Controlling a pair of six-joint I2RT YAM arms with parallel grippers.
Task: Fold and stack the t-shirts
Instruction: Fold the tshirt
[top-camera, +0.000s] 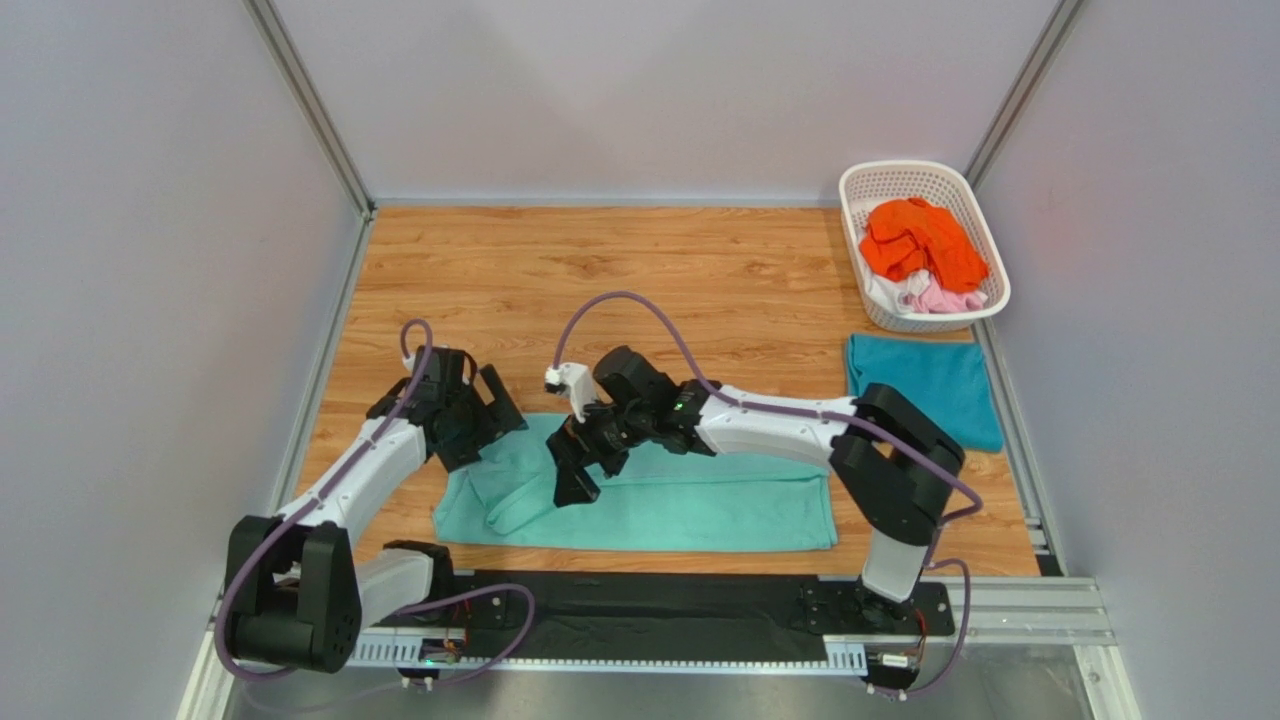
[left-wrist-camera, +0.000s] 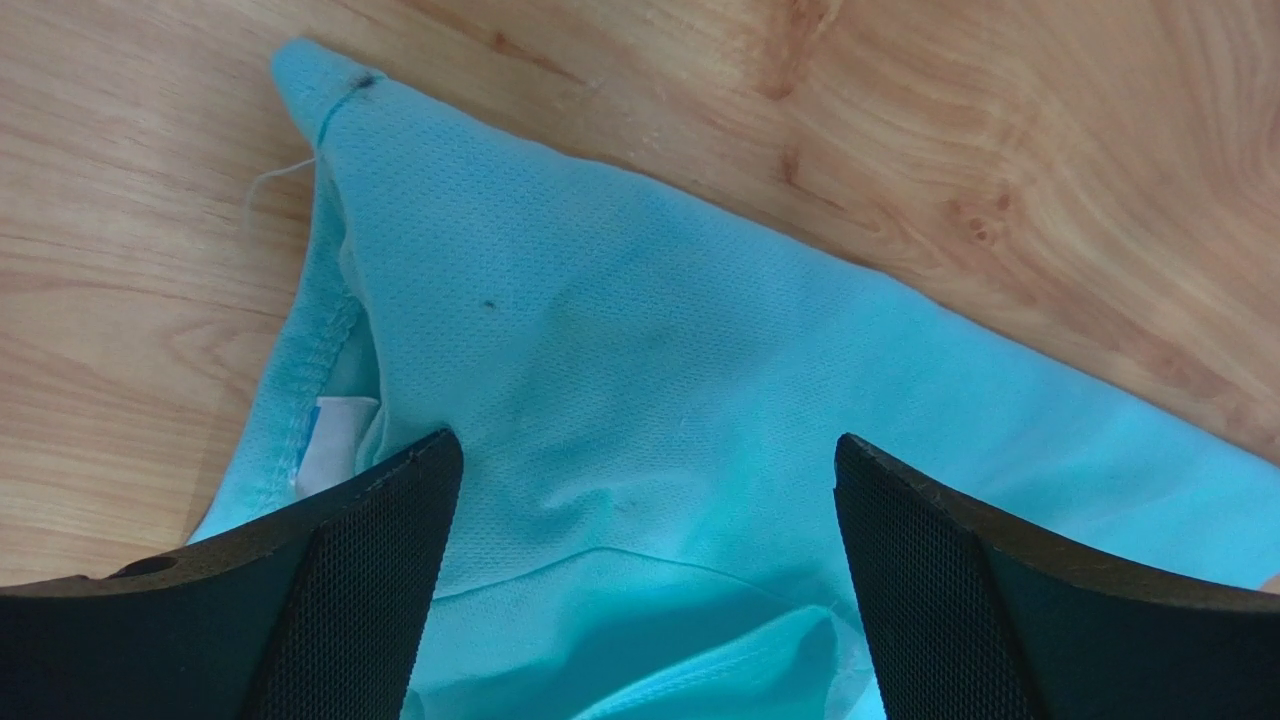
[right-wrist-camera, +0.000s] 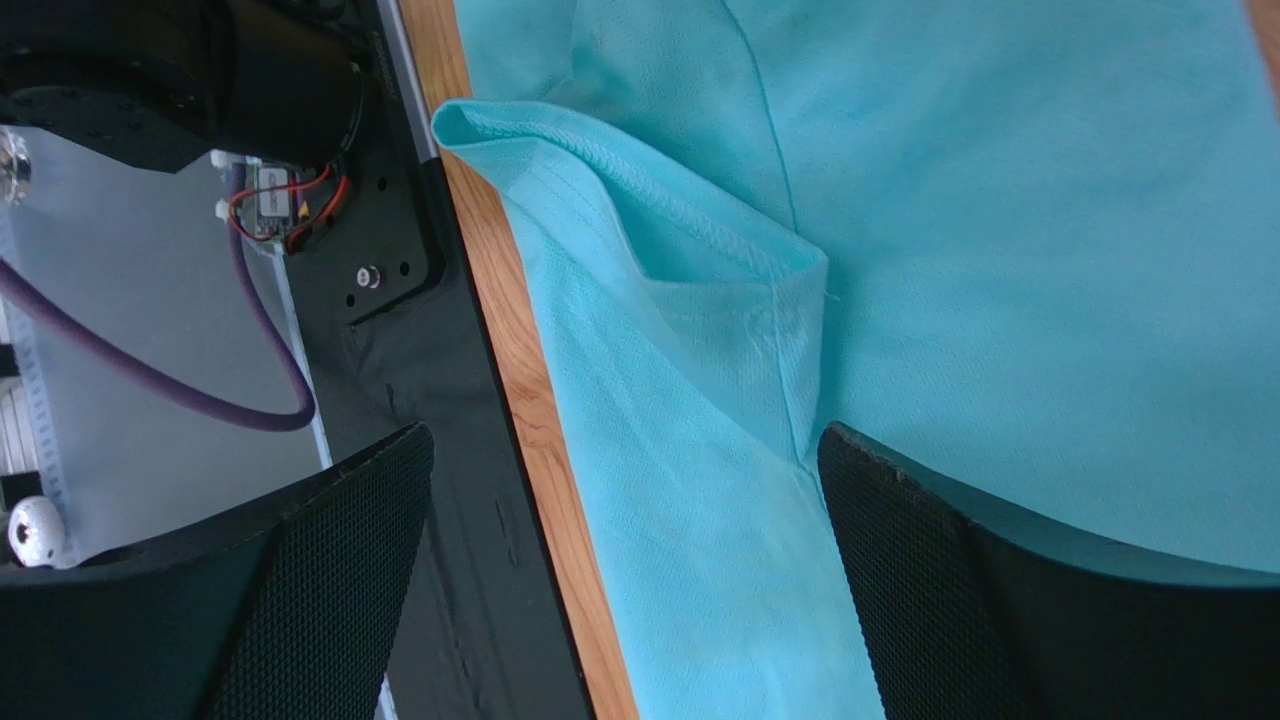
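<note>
The mint green cloth t-shirt (top-camera: 706, 510) is lying partly folded along the near edge of the wooden table (top-camera: 721, 285), between the two arms. The left gripper (left-wrist-camera: 646, 450) is hovering over the shirt's left end, jaws spread wide and gripping nothing. The right gripper (right-wrist-camera: 624, 443) is hanging over a sleeve by the near edge, jaws likewise wide apart and empty. Far right, a folded teal blue t-shirt (top-camera: 920, 387) is lying flat just on the near side of the white plastic lattice basket (top-camera: 902, 170). The basket is holding a crumpled orange t-shirt (top-camera: 920, 240) and pink and white cloth (top-camera: 944, 297).
</note>
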